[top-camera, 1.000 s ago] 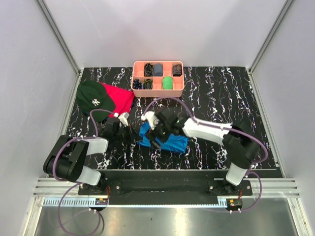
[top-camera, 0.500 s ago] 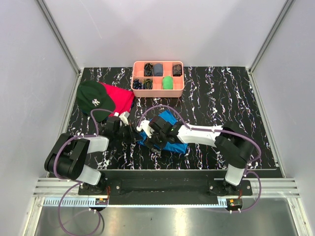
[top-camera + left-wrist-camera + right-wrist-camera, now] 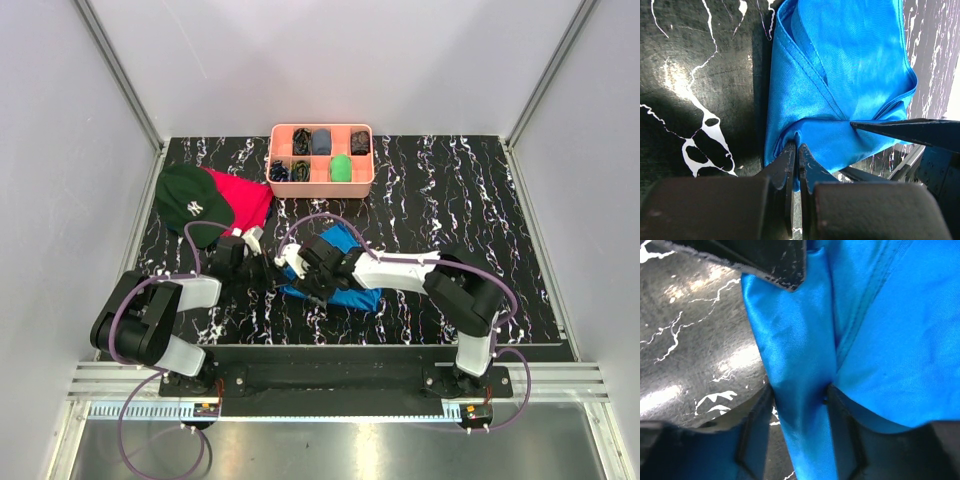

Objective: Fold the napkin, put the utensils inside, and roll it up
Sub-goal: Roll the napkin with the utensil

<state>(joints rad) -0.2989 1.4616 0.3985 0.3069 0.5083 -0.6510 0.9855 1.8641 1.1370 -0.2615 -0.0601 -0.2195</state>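
Napkin (image 3: 352, 296) bright blue, bunched and folded over itself, lying on the table (image 3: 450, 180) toward the near edge, a bit left of centre. Layered folds and a hemmed edge show in the left wrist view (image 3: 840, 75); satin sheen in the right wrist view (image 3: 890, 340).

Left tool (image 3: 272, 270) at the napkin's 9 o'clock, low on the table. Fingers pressed together, pinching the cloth's left edge (image 3: 796, 150).

Right tool (image 3: 300, 283) reaches in from 3 o'clock across the top of the napkin, so much of the cloth is hidden under that arm in the top view. Its fingers sit on either side of a raised ridge of the napkin (image 3: 799, 410), both touching it, so the fold is pinched between them. The two tools are just beside each other at the same left edge; each one's fingertip shows in the other's wrist view.

Utensils: can't make them out.

Pink tray (image 3: 320, 189) at 12 o'clock from the napkin, well apart, its compartments holding small dark items and one green one. Red cloth (image 3: 250, 200) at 10 o'clock, dark green cap (image 3: 190, 203) lying partly on it, further toward 9–10 o'clock.
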